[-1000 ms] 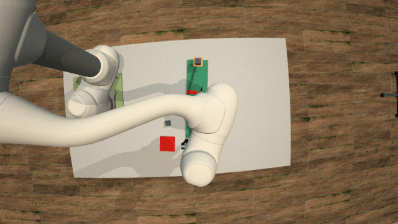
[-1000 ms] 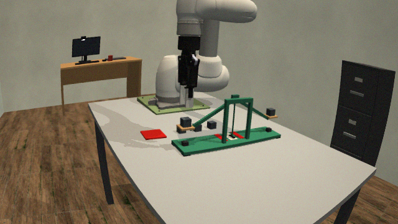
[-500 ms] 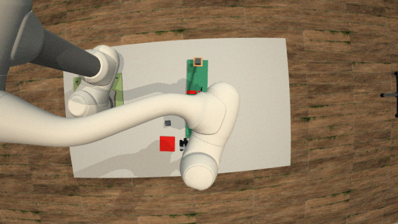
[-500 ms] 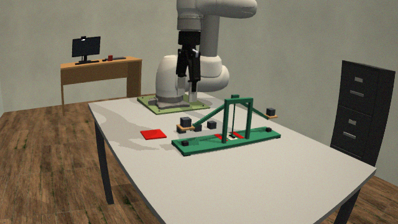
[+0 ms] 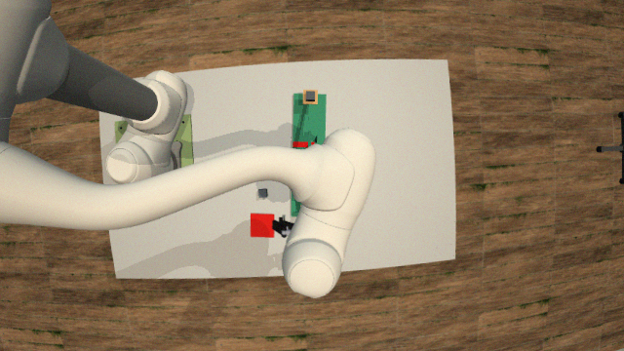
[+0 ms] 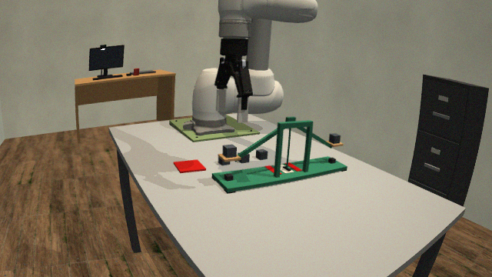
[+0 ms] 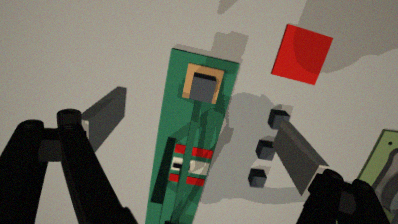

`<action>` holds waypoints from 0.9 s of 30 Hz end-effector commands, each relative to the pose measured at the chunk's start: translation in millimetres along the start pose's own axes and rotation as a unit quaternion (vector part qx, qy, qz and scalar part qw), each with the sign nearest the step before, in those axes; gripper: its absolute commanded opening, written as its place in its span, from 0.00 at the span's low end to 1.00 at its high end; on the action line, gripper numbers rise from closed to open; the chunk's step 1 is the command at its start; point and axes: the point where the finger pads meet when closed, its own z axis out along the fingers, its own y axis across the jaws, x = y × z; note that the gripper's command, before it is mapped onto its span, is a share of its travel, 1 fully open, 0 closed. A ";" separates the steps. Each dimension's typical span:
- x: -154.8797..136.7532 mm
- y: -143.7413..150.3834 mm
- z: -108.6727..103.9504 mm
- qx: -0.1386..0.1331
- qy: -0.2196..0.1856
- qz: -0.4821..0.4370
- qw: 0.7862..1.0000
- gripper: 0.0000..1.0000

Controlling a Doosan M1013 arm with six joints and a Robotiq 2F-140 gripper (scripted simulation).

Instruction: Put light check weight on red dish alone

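Observation:
The green rocker balance (image 6: 280, 173) stands mid-table. Its near pan holds a dark cube weight (image 6: 229, 151), which also shows in the wrist view (image 7: 204, 85). Its far pan holds another weight (image 6: 334, 138) (image 5: 310, 96), seen from above too. The pointer (image 6: 287, 166) hangs close to the white field between the two red fields. Three more dark weights (image 7: 265, 147) lie loose on the table beside the balance (image 6: 261, 154). The flat red dish (image 6: 189, 166) lies upright and bare. My gripper (image 6: 231, 113) is open and empty, well above the near pan (image 7: 200, 107).
The arm's base stands on a light green plate (image 6: 215, 131) at the back of the table. Small black stops (image 6: 229, 177) sit at the ends of the balance base. A desk and a filing cabinet stand away from the table.

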 end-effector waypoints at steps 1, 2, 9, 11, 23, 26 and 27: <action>0.0 0.0 -0.5 0.000 0.000 0.000 1.000 1.00; 0.0 0.0 -1.4 0.000 0.000 0.000 1.000 1.00; 0.0 0.0 -29.6 0.000 0.000 0.000 1.000 1.00; 0.0 0.0 -42.8 0.000 0.000 0.000 1.000 1.00; 0.0 0.0 -85.6 0.000 0.000 0.000 1.000 1.00; 0.0 0.1 -86.0 0.000 0.000 0.000 1.000 1.00; -0.1 0.3 -86.0 0.000 0.000 0.000 1.000 1.00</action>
